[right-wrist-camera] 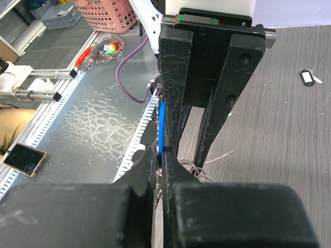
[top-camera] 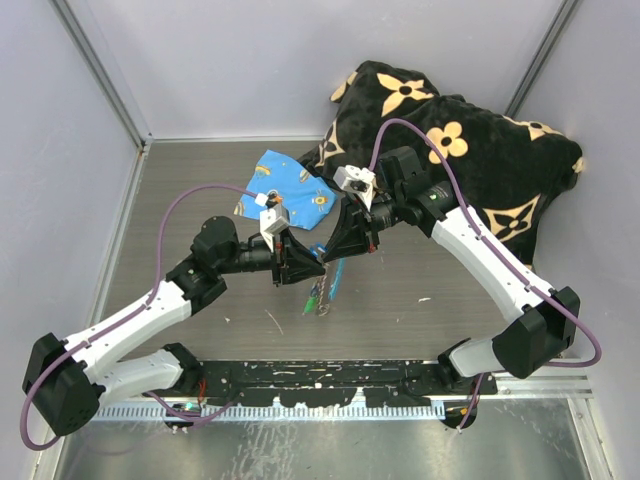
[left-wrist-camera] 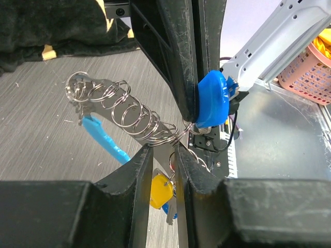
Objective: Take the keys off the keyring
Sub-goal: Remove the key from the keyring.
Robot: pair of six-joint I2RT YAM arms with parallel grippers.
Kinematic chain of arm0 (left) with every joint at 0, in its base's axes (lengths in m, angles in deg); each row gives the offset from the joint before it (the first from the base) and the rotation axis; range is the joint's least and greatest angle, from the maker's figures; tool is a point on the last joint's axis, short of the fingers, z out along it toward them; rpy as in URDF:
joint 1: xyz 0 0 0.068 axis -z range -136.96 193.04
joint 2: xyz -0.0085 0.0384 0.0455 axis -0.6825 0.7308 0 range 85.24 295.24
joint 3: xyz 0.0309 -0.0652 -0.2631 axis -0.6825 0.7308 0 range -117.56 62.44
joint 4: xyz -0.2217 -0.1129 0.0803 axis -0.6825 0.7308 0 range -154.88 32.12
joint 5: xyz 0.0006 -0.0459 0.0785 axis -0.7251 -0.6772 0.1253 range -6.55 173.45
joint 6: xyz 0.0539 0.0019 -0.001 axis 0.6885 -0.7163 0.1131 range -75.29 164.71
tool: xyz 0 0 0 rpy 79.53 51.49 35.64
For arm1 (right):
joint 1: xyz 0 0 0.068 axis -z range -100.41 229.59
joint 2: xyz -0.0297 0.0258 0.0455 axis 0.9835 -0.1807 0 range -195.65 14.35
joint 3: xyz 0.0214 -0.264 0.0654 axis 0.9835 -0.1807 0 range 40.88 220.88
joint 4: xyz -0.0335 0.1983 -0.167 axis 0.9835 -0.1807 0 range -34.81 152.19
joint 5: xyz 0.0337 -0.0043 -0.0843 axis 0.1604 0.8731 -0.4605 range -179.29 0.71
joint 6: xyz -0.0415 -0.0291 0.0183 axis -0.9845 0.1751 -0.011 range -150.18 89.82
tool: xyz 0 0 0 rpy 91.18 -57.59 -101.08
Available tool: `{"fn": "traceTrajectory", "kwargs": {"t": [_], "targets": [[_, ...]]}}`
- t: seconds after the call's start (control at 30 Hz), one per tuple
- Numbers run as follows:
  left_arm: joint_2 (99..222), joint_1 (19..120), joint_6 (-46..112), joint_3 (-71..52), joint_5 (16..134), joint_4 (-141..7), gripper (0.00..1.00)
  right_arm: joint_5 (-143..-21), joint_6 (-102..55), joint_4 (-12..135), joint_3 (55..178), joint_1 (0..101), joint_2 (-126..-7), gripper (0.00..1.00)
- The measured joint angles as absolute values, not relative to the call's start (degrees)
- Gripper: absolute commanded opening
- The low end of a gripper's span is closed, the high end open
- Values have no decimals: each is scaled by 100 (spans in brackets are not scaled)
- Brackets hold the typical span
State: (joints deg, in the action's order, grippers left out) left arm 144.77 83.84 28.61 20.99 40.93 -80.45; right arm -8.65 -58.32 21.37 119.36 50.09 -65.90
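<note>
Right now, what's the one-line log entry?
right gripper: shut on blue key | left gripper: jaws narrowly apart around keyring near yellow key, grip unclear | keyring: strung between both grippers

Pale grey walls [top-camera: 250,60] with metal corner posts [top-camera: 100,70] enclose a grey wood-grain table [top-camera: 170,165]. A black blanket [top-camera: 500,170] with tan flowers fills the far right corner. A pink basket [right-wrist-camera: 106,15] stands beyond the steel ledge [right-wrist-camera: 98,119].

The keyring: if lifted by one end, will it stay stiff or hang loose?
Probably floppy: the keyring is a chain of linked wire rings, so it should bend at every link. Likely light, as the wire looks thin. Pulling may drag everything, since the right gripper pinches a blue key head on it.
</note>
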Motion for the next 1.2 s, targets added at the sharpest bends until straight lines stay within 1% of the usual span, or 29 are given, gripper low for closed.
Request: {"fn": "traceTrajectory", "kwargs": {"t": [0.83,1.07,1.13,1.2], "targets": [[14479,8379,2424,2099,3772,-8452,24,-915,-5832,2137,11936,5009,-6592,1],[14485,8379,2384,2099,3689,-8528,16,-928,-5832,2137,11936,5009,-6592,1],[14496,8377,2365,2099,3669,-8535,10,-930,-5832,2135,11936,5009,-6592,1],[14501,8377,2343,2099,3669,-8537,1,-930,-5832,2135,11936,5009,-6594,1]]}}
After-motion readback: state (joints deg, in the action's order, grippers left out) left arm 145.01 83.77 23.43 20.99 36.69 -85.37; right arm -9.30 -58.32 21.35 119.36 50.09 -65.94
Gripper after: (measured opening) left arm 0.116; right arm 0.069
